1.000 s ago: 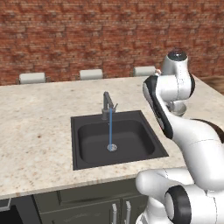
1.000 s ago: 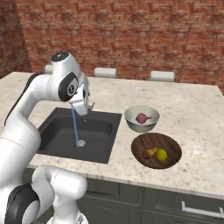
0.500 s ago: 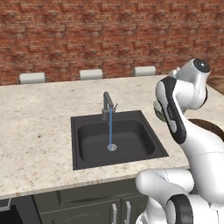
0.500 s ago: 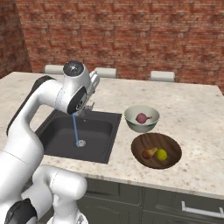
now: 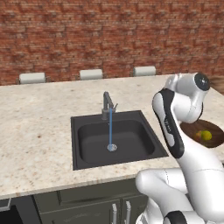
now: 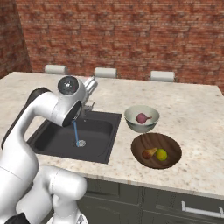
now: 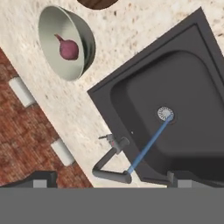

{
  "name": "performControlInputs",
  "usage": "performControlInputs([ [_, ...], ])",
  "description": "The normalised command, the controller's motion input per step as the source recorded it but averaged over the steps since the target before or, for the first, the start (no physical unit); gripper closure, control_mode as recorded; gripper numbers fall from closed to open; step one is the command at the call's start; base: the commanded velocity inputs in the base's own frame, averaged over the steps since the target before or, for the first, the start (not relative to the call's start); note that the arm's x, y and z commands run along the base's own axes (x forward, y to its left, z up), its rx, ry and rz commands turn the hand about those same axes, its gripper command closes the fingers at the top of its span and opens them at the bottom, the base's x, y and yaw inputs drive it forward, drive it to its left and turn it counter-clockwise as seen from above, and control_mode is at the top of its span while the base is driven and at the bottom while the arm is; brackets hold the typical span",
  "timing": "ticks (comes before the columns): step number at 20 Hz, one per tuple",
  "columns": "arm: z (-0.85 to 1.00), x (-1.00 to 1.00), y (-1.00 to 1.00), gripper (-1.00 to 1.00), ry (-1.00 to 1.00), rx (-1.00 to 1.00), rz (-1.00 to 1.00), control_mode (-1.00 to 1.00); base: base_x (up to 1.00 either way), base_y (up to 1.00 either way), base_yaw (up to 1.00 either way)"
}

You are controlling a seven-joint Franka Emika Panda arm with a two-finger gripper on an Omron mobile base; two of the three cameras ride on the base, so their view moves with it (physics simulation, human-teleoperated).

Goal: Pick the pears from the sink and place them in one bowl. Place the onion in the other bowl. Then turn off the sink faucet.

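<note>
Both pears, one brownish-orange (image 6: 149, 152) and one yellow-green (image 6: 162, 154), lie in the dark wooden bowl (image 6: 170, 143), which stands right of the sink (image 6: 52, 139). Behind it, the pale grey bowl (image 6: 131, 114) holds the pink-red onion (image 6: 141, 117). In the hand view the onion (image 7: 68, 49) rests in that bowl (image 7: 48, 26). The faucet (image 7: 111, 162) runs a blue stream down to the drain (image 7: 165, 113) of the bare sink (image 7: 192, 78). My gripper (image 7: 113, 178) hangs open above the faucet's spout, its fingertips (image 7: 43, 178) wide apart and touching nothing.
Speckled beige counter (image 5: 39, 131) surrounds the sink (image 5: 87, 144) and faucet (image 5: 107, 105). Three white chair backs (image 5: 91, 74) line its far edge before a brick wall. My own arm (image 5: 168, 122) reaches over the sink.
The arm's upper joints have swung to the right and the hand has risen a little over the faucet. The jaws stayed wide apart. Fruit, onion and bowls have not moved.
</note>
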Motion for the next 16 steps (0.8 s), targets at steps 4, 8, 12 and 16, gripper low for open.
performControlInputs([
  [4,-0.06,-0.03,0.00,-1.00,0.00,0.00,0.04,-1.00,0.00,0.00,0.00],
  [8,-0.09,0.00,0.03,-1.00,0.00,0.00,0.04,-1.00,0.00,0.00,0.00],
  [12,-0.24,0.10,0.02,-1.00,0.03,0.00,0.10,-1.00,0.00,0.00,0.00],
  [16,-0.31,0.32,0.00,-1.00,0.08,0.01,0.12,-1.00,0.00,0.00,0.00],
])
